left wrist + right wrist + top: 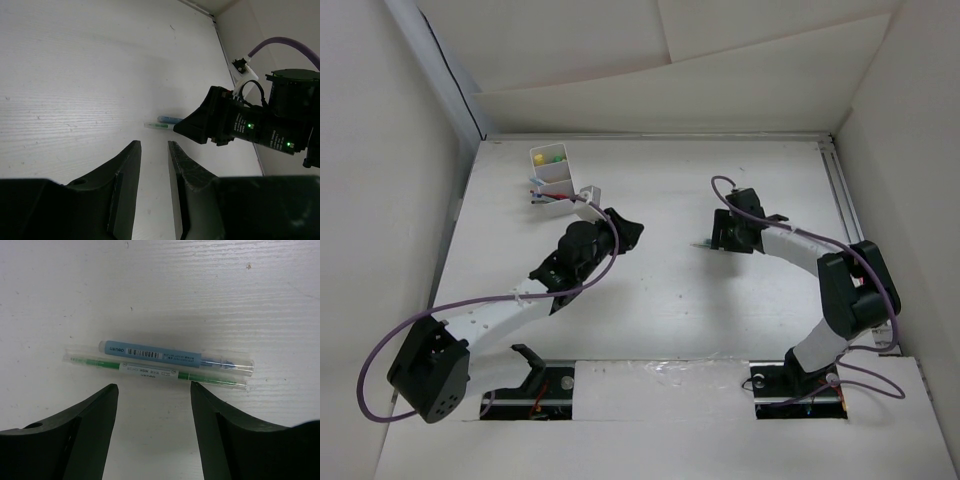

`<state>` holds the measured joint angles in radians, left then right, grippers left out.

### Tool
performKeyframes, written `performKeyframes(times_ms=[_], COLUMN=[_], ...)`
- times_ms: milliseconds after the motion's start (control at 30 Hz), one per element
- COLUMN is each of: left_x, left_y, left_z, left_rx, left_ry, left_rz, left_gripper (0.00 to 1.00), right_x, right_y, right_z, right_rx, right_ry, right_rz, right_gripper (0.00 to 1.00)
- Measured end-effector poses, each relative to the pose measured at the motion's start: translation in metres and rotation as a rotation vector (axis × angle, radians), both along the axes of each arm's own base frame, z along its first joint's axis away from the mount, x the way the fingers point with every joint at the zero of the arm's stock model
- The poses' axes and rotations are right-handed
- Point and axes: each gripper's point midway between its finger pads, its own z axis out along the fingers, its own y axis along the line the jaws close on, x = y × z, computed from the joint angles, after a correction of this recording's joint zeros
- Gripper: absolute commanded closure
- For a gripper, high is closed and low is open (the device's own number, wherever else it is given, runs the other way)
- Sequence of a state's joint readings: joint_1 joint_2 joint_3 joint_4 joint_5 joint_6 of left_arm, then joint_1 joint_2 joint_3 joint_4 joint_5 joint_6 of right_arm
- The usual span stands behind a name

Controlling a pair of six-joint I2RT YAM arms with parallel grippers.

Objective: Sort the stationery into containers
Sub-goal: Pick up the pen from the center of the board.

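Two thin pens lie side by side on the white table, a blue one [155,354] and a green one [150,371], each in a clear sleeve. My right gripper [154,386] hovers just short of them, open, with nothing between its fingers. In the top view it [718,238] sits at centre right, with the pens [704,244] poking out on its left. My left gripper [154,145] points towards those pens [162,123] from farther left; its jaws stand a narrow gap apart and hold nothing. The white container [553,178] stands at the back left, with yellow and green pieces [552,158] and some pens [544,193] in it.
White walls close in the table on the left, back and right. A purple cable [480,298] loops along each arm. My left gripper [620,232] is just in front and to the right of the container. The right arm's wrist [250,125] fills the right side of the left wrist view.
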<state>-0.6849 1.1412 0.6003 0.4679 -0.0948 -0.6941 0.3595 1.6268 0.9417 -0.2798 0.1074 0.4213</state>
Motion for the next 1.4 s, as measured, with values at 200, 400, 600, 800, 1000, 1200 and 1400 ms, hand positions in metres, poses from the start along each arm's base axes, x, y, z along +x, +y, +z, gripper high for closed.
performKeyframes(times_ms=[200,400,600,800,1000,1200,1400], left_x=[0.001,0.002,0.003,0.003,0.002,0.001,0.000], left_y=[0.001,0.002,0.003,0.003,0.002,0.001,0.000], left_z=[0.000,0.001,0.000,0.000,0.000,0.000,0.002], left_rx=[-0.004,-0.008,-0.008,-0.008,-0.012,-0.017,-0.022], left_ry=[0.002,0.000,0.001,0.002,0.005,0.007,0.003], left_rz=[0.000,0.001,0.003,0.001,-0.004,-0.012,-0.020], left_gripper=[0.76,0.77,0.77,0.78,0.78,0.78,0.78], right_x=[0.002,0.004,0.005,0.004,0.011,0.007,-0.009], right_y=[0.001,0.004,0.005,0.008,0.003,0.005,0.011], right_z=[-0.001,-0.005,-0.006,-0.001,0.013,0.012,0.010], right_rx=[0.001,0.004,0.018,0.042,0.023,-0.002,-0.037], right_ry=[0.002,0.013,0.021,0.017,-0.021,-0.021,-0.008], right_rz=[0.004,0.010,0.019,0.036,-0.007,-0.071,-0.099], right_gripper=[0.33,0.31,0.35,0.53,0.60,0.37,0.43])
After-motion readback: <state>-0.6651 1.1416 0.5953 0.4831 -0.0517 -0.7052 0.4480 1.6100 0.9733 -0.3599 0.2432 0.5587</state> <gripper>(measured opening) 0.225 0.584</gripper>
